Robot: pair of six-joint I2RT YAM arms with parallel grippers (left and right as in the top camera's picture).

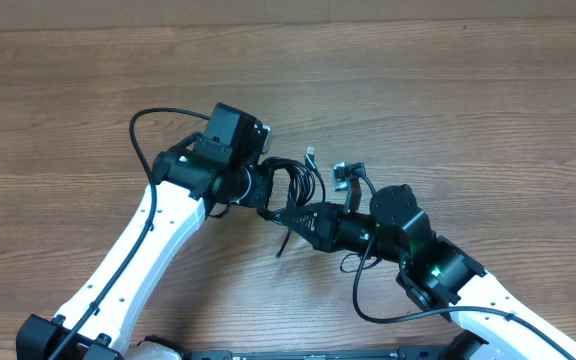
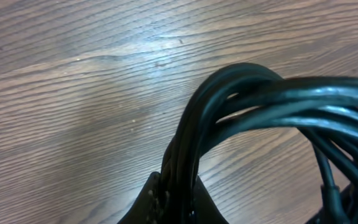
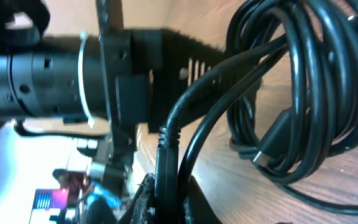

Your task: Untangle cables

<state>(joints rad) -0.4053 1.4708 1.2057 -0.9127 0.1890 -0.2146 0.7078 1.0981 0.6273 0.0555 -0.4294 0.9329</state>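
My left claw (image 2: 169, 202) and right claw (image 3: 164, 198) are both clamped on the cables (image 2: 272, 99). If I pull apart now, the loops could cinch into a knot.

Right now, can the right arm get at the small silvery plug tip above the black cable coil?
Probably not: the right fingers are shut on two black cable strands, and the coil, held by the left fingers, lies before the plug tip.
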